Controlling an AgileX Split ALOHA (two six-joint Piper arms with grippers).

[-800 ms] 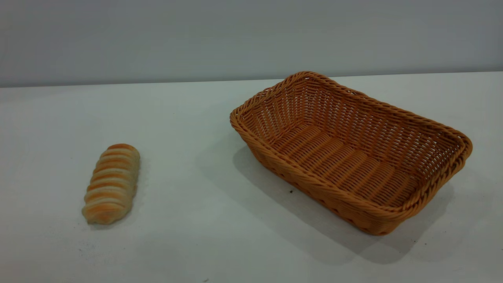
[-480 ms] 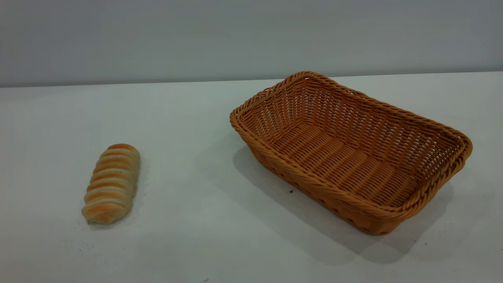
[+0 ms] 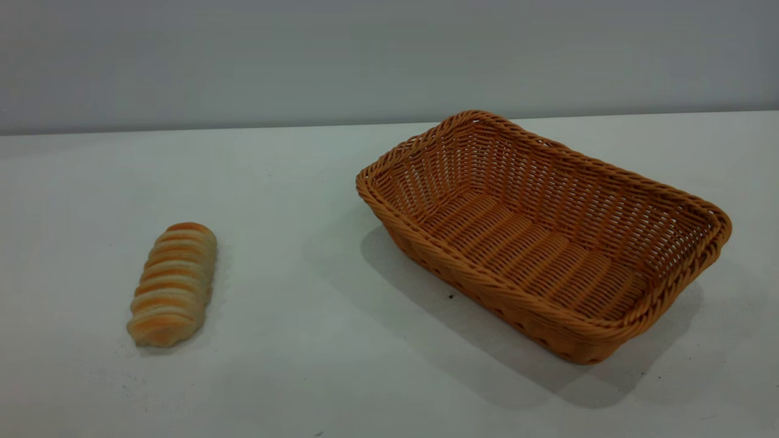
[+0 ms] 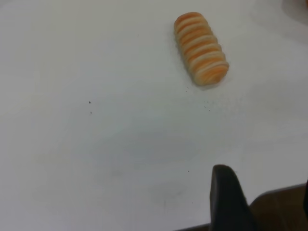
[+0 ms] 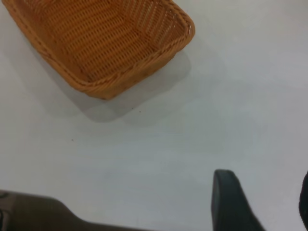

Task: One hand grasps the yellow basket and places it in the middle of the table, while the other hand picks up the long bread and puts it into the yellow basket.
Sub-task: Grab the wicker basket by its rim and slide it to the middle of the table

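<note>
The yellow basket (image 3: 543, 234), orange-tan wicker and empty, stands on the white table (image 3: 316, 182) right of centre; it also shows in the right wrist view (image 5: 103, 41). The long bread (image 3: 173, 284), striped golden and cream, lies at the front left and also shows in the left wrist view (image 4: 200, 48). Neither arm shows in the exterior view. In the left wrist view my left gripper (image 4: 264, 202) is open and empty, well short of the bread, near the table's edge. In the right wrist view my right gripper (image 5: 264, 202) is open and empty, well apart from the basket.
A grey wall (image 3: 389, 55) runs behind the table. The table's edge, with brown below it, shows in the left wrist view (image 4: 281, 207) and in the right wrist view (image 5: 38, 211). Bare white tabletop lies between bread and basket.
</note>
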